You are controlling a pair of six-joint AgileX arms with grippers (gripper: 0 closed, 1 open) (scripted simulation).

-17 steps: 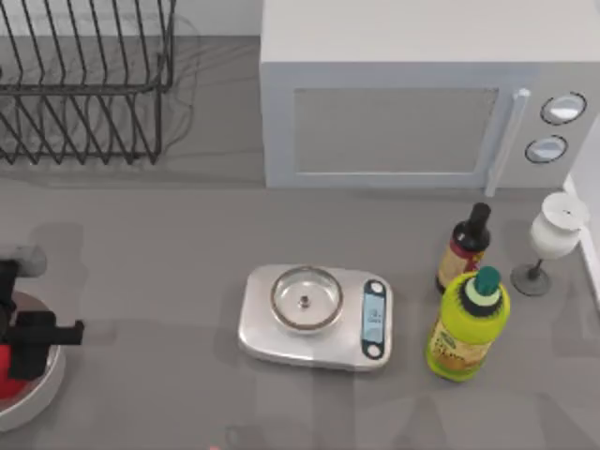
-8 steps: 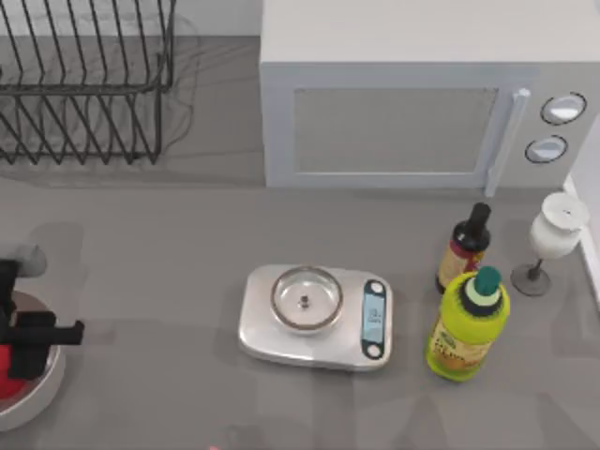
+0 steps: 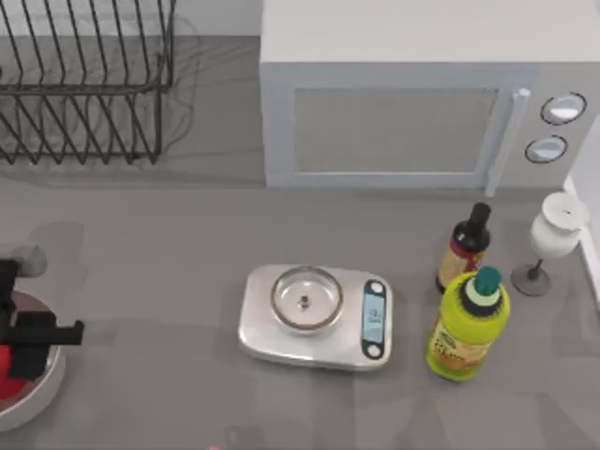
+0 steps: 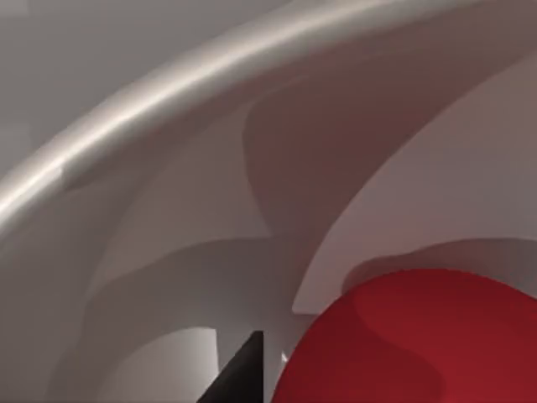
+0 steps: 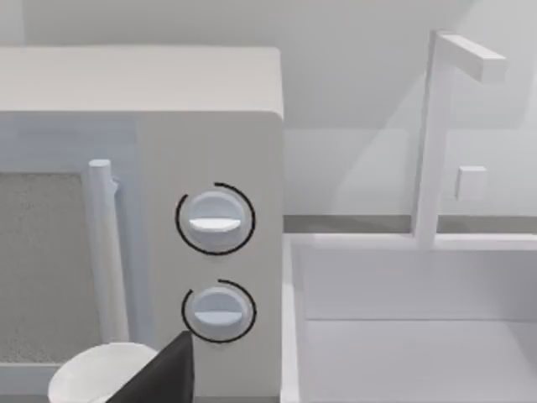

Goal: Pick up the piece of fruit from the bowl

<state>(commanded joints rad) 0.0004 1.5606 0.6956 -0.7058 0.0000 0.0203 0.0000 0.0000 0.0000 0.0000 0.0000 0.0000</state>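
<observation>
Top view. Fruit point(image 3: 7, 375): small smooth red ball lying in the bowl point(image 3: 42, 398) at the counter's point(image 3: 187, 262) left edge, mostly covered by the left pincer point(image 3: 21, 342). Bowl: white, thick-rimmed, partly cut off by the picture's edge. Left arm: reaches in from the left, its dark pincer body low over the bowl and directly above the fruit. Whether the fingers are apart or clamped on the fruit cannot be told from here. Also present: scale point(image 3: 316, 316) at mid-counter, microwave point(image 3: 422, 94) behind it, rack point(image 3: 84, 84) at back left, two bottles point(image 3: 469, 323) and a glass point(image 3: 553, 239) at right.

Left wrist view. Fruit point(image 4: 419, 344) close up, glossy, sitting against the bowl's pale inner wall point(image 4: 210, 218) below the rim point(image 4: 185, 75). One dark fingertip point(image 4: 243, 374) shows just beside the fruit; contact cannot be confirmed. Handling, as judged: light, rigid, slippery and prone to roll; best taken across its widest girth, fingers on opposite sides, with moderate squeeze.

Right wrist view. Microwave dials point(image 5: 216, 220) and a sink point(image 5: 411, 319) ahead; right arm parked at right, away from the bowl; finger state cannot be told.
</observation>
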